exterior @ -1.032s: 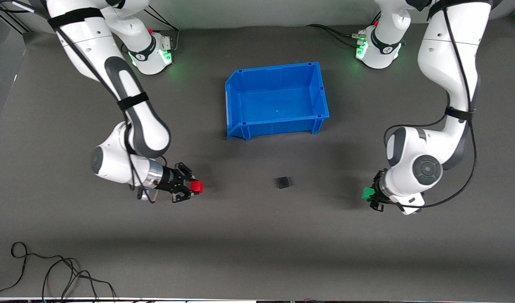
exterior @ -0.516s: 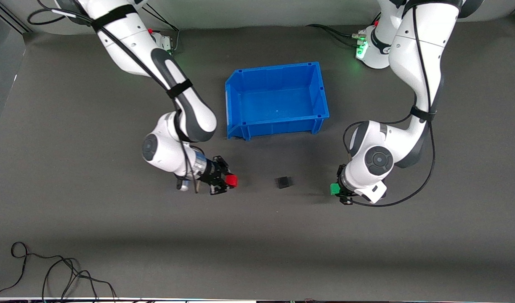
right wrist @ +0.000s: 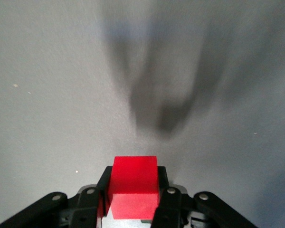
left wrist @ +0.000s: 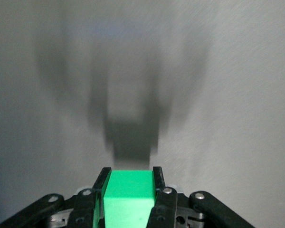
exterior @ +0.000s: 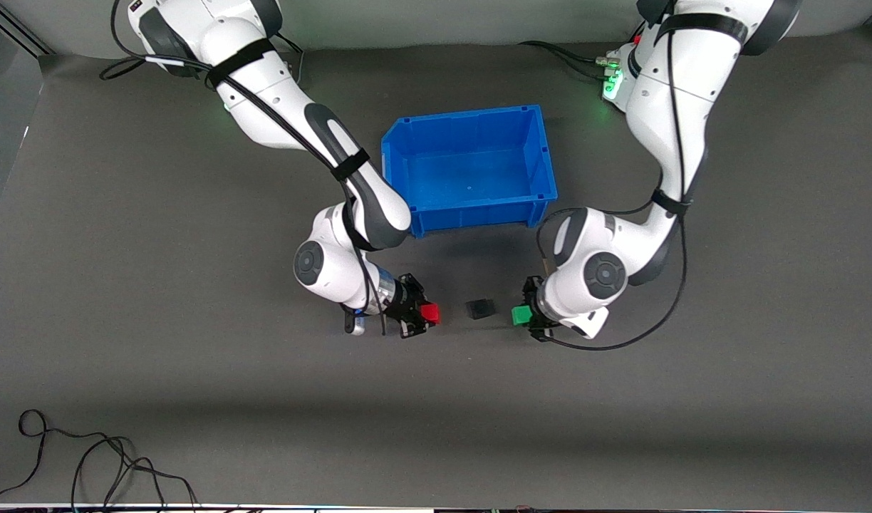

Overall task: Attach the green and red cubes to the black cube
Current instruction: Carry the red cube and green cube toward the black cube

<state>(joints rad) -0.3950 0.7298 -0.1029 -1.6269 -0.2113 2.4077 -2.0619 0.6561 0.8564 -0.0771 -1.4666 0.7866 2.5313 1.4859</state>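
The black cube (exterior: 480,308) sits on the dark mat, nearer to the front camera than the blue bin. My right gripper (exterior: 427,314) is shut on the red cube (exterior: 429,313) and holds it beside the black cube, toward the right arm's end, with a small gap. My left gripper (exterior: 523,315) is shut on the green cube (exterior: 521,315), beside the black cube toward the left arm's end. The right wrist view shows the red cube (right wrist: 133,184) between its fingers; the left wrist view shows the green cube (left wrist: 128,194) between its fingers. The black cube shows in neither wrist view.
The blue bin (exterior: 407,146) stands open and empty farther from the front camera than the cubes. A black cable (exterior: 87,456) lies coiled near the front edge at the right arm's end.
Both arms have moved inward toward the black cube, each carrying its cube. The black cube has not moved.
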